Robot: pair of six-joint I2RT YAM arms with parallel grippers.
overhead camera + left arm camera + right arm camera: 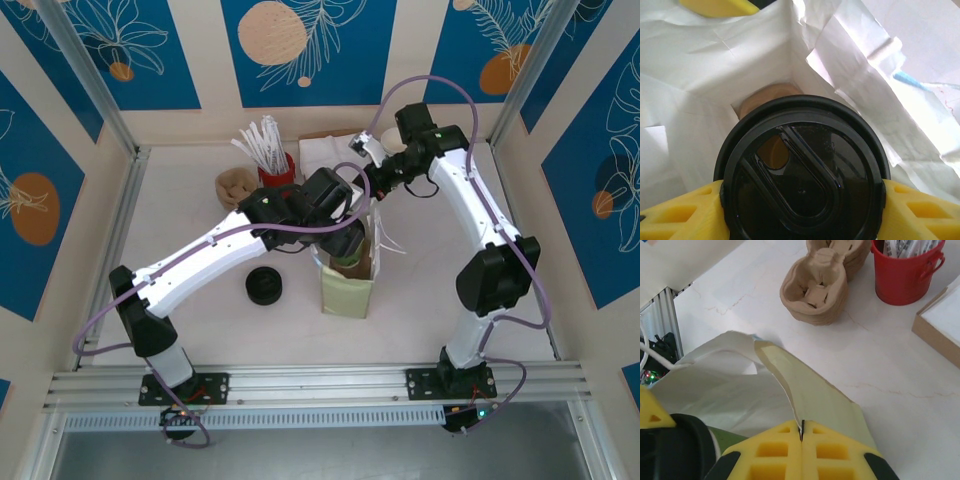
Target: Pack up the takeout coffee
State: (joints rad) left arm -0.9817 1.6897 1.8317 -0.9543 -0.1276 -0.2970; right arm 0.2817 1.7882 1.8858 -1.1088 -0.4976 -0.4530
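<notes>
The takeout coffee [802, 170] shows from above in the left wrist view as a round black lid. My left gripper [802, 212] is shut on it, a yellow finger [680, 215] pressing each side. It hangs inside the mouth of the paper bag [700, 75], white within, with something brown [765, 97] at its bottom. From the top camera the left gripper [345, 243] is over the pale green bag [348, 292]. My right gripper [801, 432] is shut on the bag's rim [790, 385], holding it up. That same gripper [374, 203] is at the bag's far edge.
A low stack of black lids [265, 287] lies left of the bag. Behind it are stacked cardboard cup carriers [237, 186], a red bucket of sticks [277, 168] and a box of white napkins [330, 150]. Frame posts and walls enclose the table.
</notes>
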